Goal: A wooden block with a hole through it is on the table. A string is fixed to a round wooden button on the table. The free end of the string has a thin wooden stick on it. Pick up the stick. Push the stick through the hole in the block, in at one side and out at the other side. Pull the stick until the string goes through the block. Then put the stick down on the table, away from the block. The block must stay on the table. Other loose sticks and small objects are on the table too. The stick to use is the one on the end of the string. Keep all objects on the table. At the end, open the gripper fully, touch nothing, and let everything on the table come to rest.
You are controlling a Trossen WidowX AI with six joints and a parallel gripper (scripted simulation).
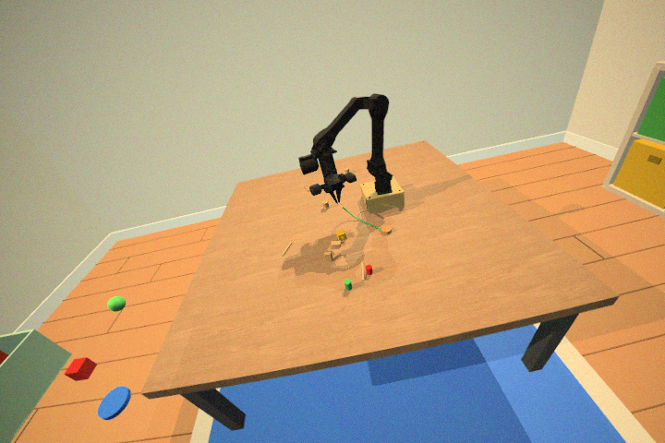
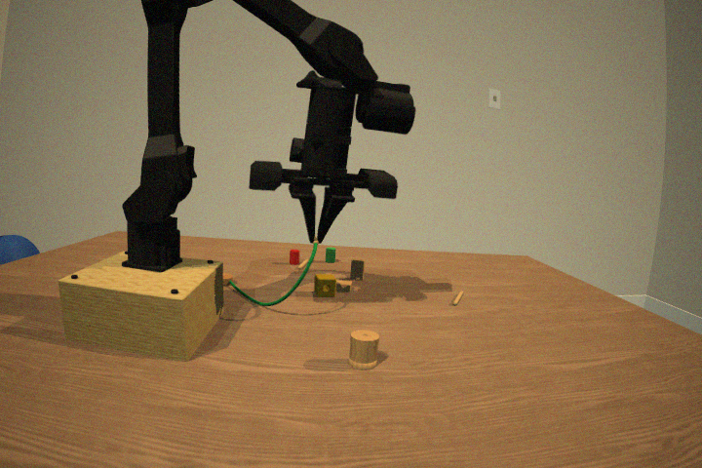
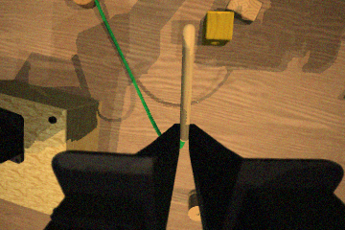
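My gripper [image 1: 338, 202] [image 2: 316, 241] [image 3: 184, 128] is shut on the string's stick [image 3: 187, 77], near the string end, above the table. The stick points away from the fingers toward the block side in the wrist view. The green string [image 1: 362, 221] [image 2: 274, 303] [image 3: 132, 79] sags from the fingertips to the round wooden button [image 1: 386, 230] [image 2: 227, 277] [image 3: 84, 2] on the table. The yellow block [image 1: 341, 234] [image 2: 325, 286] [image 3: 219, 25] stands on the table, apart from stick and string. Its hole shows in the exterior view; its far side is hidden there.
A small wooden piece [image 1: 335, 244] [image 3: 245, 9] lies close beside the block, an upright piece [image 1: 329, 256] [image 2: 357, 269] beyond. Loose sticks [image 1: 286, 249] [image 2: 457, 297], red [image 1: 368, 269] and green [image 1: 347, 284] cylinders, and a wooden cylinder [image 2: 364, 350] [image 3: 195, 212] are around. The arm's base [image 2: 125, 320] is near.
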